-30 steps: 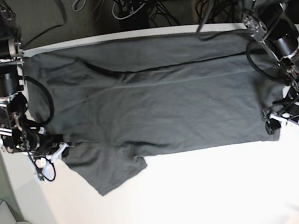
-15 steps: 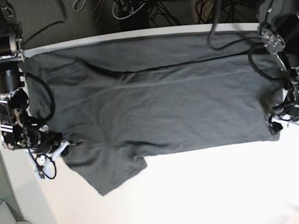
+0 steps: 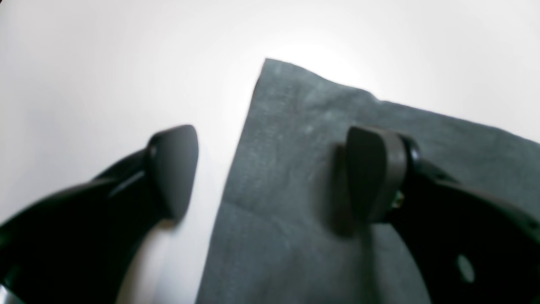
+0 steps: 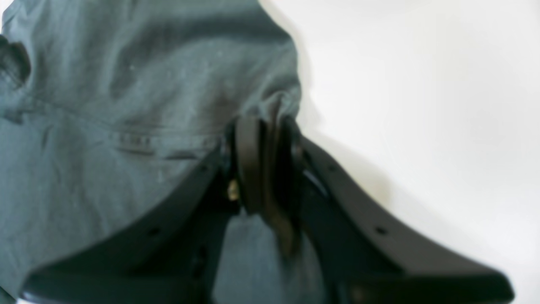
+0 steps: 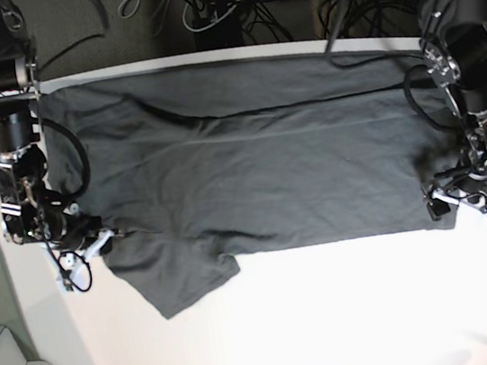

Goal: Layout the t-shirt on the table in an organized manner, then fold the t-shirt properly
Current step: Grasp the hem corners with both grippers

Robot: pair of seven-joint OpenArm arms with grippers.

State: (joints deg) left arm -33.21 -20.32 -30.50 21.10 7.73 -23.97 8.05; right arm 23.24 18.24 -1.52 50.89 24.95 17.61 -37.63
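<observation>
Lay spread across the upper half of the table [image 5: 335, 315] in the base view: the t-shirt [image 5: 251, 172], dark grey, mostly flat, with one sleeve [image 5: 185, 286] sticking out toward the lower left of the frame. Stretched from the far left edge nearly to the far right edge of the white surface, with a long crease running sideways through the upper middle. Stood at the lower right corner of the cloth: the left gripper [image 5: 461, 204], jaws wide apart. Seen in the left wrist view with one finger [image 3: 173, 169] over bare table at the left of the frame and the other finger [image 3: 373, 173] over the cloth at the right, the straight edge and corner of the shirt passing between them; held nothing. Sat at the left edge of the shirt in the base view: the right gripper [image 5: 98, 242]. Seen in the right wrist view [image 4: 268, 162] with jaws pressed together on a bunched fold of grey cloth at the middle of the frame, fabric puckering up around the pads, white table at the right.
</observation>
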